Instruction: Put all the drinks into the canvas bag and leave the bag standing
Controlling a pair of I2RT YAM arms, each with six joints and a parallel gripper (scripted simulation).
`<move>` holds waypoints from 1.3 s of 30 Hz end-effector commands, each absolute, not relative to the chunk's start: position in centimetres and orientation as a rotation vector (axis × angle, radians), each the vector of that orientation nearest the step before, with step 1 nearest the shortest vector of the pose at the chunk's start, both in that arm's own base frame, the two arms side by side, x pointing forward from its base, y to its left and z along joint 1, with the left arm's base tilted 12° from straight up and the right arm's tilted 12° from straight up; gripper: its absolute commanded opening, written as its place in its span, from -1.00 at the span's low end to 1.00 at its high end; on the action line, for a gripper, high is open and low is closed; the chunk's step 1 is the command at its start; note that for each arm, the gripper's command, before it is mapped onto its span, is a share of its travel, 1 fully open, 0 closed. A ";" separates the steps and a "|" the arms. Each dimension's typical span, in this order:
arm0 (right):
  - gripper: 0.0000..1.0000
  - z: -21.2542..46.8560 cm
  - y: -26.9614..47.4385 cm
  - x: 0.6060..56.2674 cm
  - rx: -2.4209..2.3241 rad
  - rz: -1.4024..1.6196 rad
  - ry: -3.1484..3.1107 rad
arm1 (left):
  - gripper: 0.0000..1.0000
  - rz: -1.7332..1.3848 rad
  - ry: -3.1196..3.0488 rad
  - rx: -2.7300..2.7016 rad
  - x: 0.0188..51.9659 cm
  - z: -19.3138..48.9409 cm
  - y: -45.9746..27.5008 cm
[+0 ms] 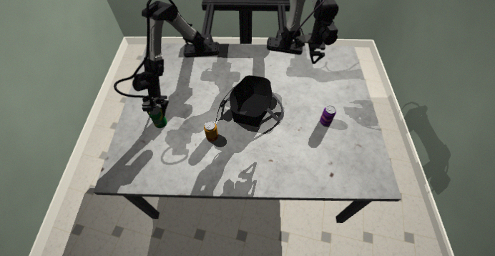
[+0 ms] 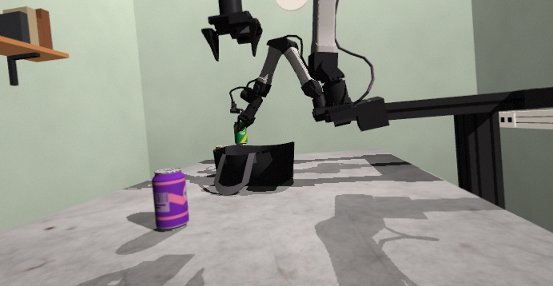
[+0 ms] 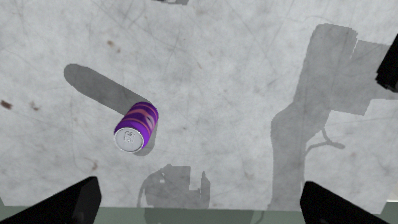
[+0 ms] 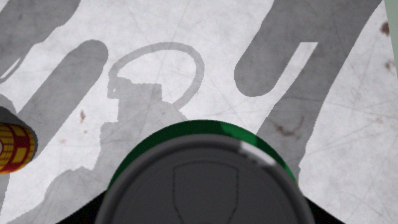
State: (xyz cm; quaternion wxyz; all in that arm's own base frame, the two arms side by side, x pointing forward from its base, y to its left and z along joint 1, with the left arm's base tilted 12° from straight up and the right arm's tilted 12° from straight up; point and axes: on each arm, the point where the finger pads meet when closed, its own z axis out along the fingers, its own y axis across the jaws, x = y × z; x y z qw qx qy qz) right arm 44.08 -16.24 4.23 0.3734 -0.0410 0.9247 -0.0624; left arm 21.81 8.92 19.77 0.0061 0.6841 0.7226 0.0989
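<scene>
The black canvas bag (image 1: 246, 118) (image 2: 280, 166) stands mid-table with its walls up; its inside is dark and no drink shows in it. A purple can (image 1: 327, 116) (image 2: 171, 200) (image 3: 141, 120) stands upright on one side of it. An orange can (image 1: 211, 133) (image 4: 16, 149) stands on the other side, near the bag. My right gripper (image 1: 156, 110) (image 2: 240, 126) is shut on a green can (image 1: 159, 120) (image 2: 241, 137) (image 4: 200, 128), held roughly upright above the table. My left gripper (image 1: 317, 58) (image 2: 236, 57) (image 3: 200, 188) is open and empty, high up, back from the purple can.
One grey bag handle (image 2: 228, 190) hangs outward toward the purple can's side. A thin dark handle loop lies on the orange can's side, close to that can. The table (image 1: 293, 177) carries long arm shadows. A black frame (image 1: 245, 23) stands behind the arm bases.
</scene>
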 end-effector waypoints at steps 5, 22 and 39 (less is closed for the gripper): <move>0.40 7.5 -17.0 45.8 -0.125 -0.214 2.244 | 1.00 0.325 2.243 2.136 22.0 20.0 8.8; 0.40 8.0 -17.1 46.2 -0.127 -0.220 2.227 | 1.00 0.325 2.243 2.136 22.0 20.0 8.8; 0.40 12.4 -15.8 45.3 -0.119 -0.196 2.255 | 1.00 0.325 2.243 2.136 22.0 20.0 8.8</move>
